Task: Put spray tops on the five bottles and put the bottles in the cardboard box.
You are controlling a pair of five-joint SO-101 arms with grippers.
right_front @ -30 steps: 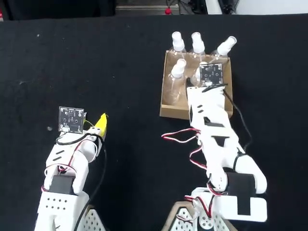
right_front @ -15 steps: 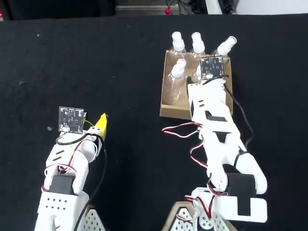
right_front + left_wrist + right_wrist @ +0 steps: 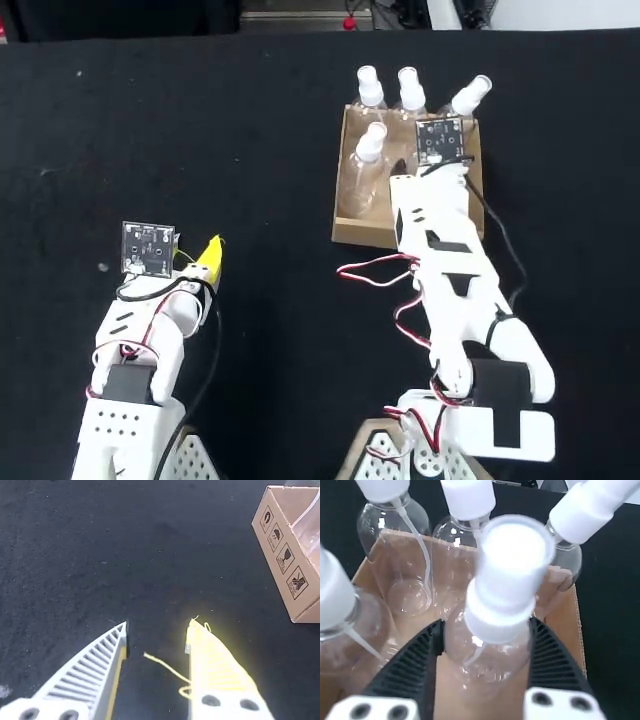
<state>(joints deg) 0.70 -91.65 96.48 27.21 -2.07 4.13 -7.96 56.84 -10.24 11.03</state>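
While right fingers [image 3: 415,665] open around bottle [image 3: 492,647], hidden under arm [image 3: 440,250] overhead, left fingers [image 3: 215,665] spread.

The left arm [image 3: 140,340] and right arm [image 3: 450,290] were white jointed shells with black motor blocks, each with a square grey circuit board [image 3: 148,248] at the wrist. Red-and-white wires [image 3: 375,280] looped beside the right arm, and a black cable [image 3: 212,350] trailed along the left. The left hand [image 3: 158,624] had one white ribbed finger [image 3: 95,665] and one yellow finger [image 3: 215,670]. The right hand [image 3: 486,625] had black ribbed fingers [image 3: 412,665] on white mounts [image 3: 375,710] with screw holes.
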